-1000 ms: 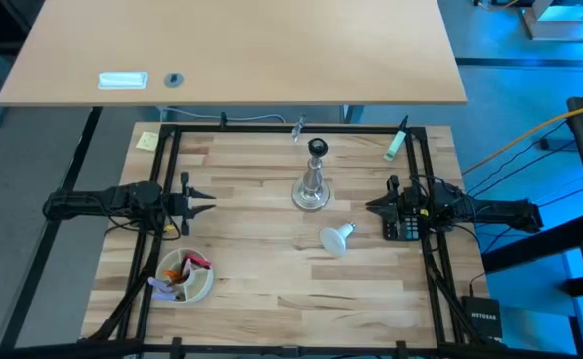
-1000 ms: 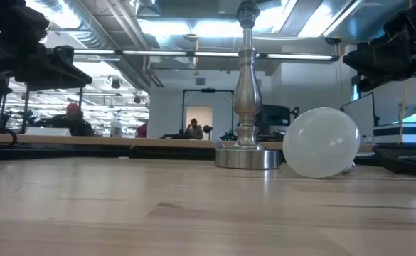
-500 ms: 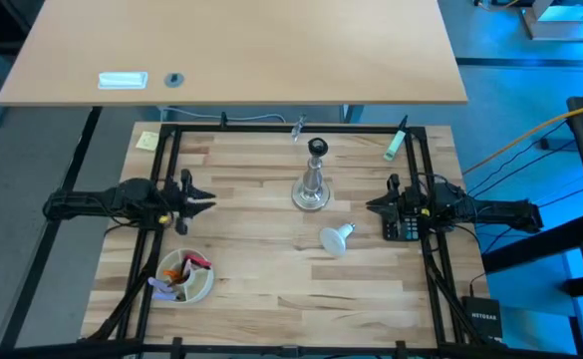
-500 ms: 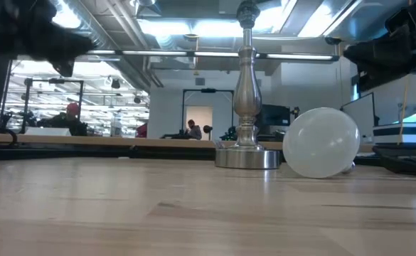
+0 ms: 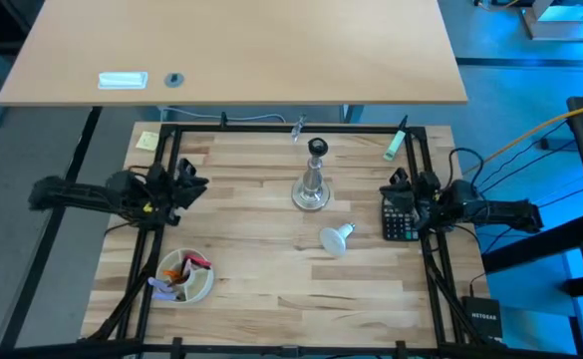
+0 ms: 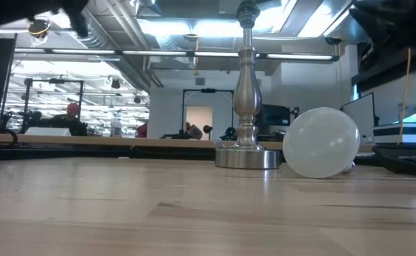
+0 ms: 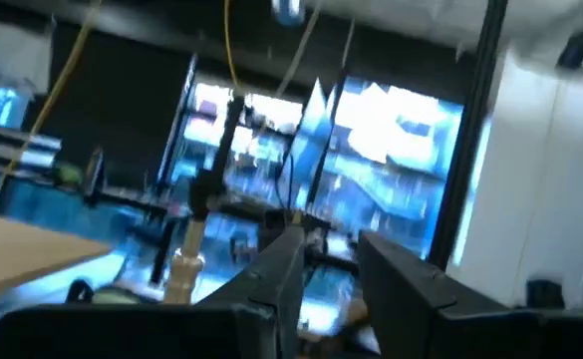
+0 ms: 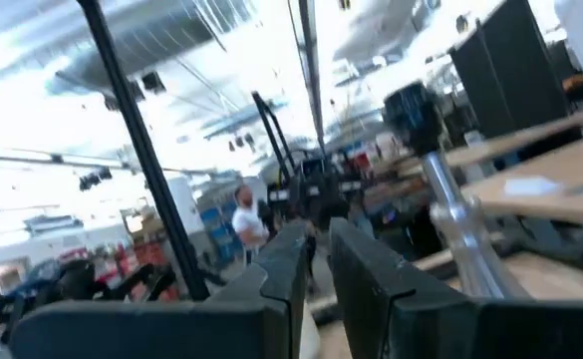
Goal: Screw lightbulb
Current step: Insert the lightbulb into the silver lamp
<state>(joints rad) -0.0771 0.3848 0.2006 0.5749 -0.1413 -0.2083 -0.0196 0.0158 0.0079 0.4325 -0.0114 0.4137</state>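
The lightbulb [image 5: 337, 237] was found lying on its side on the table [image 5: 271, 289], just in front of and right of the silver stand [image 5: 313, 186], untouched. The left gripper [image 5: 193, 183] was held raised, well left of the stand, fingers [image 7: 271, 284] slightly parted and holding nothing. The right gripper [image 5: 395, 180] was raised well right of the stand above a calculator [image 5: 398, 217], fingers [image 8: 356, 274] narrowly parted and holding nothing.

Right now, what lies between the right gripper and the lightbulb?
In the high view, a black calculator lies near the right gripper; bare wood separates it from the lightbulb, lying on its side.
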